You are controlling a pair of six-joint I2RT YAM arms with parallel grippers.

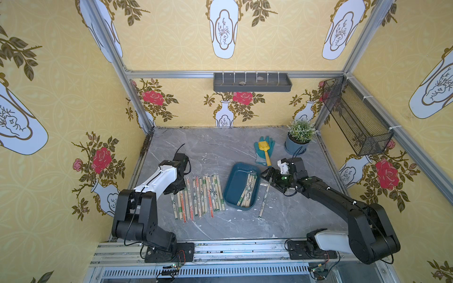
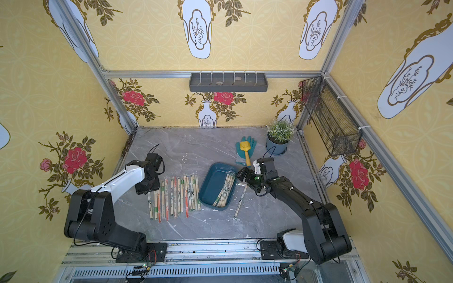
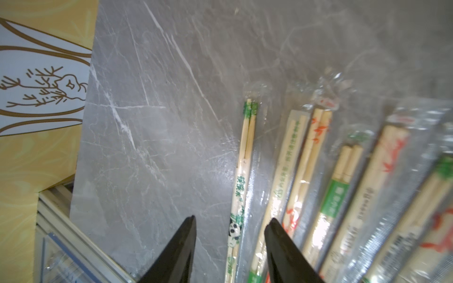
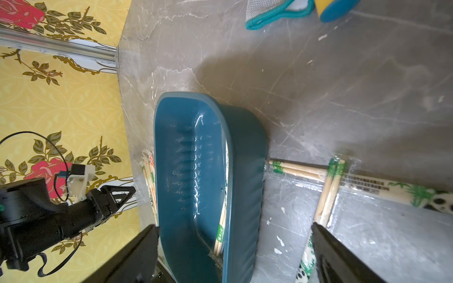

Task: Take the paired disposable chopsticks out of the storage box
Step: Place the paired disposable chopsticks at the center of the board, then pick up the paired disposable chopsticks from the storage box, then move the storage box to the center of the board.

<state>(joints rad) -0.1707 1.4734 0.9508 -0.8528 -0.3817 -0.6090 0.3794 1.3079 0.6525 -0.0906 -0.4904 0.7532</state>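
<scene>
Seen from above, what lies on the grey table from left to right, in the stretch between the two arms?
In a top view: row of wrapped chopsticks → teal storage box → two wrapped chopstick pairs.

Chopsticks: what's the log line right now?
left fingers: open over chopsticks on table | right fingers: open by storage box | box: some pairs left inside

Both arms are matte black, round-jointed. The left arm wears a white forearm shell; the right arm, one near its base. Black cables loop at the wrists; the left hand has black wedge fingers.
</scene>
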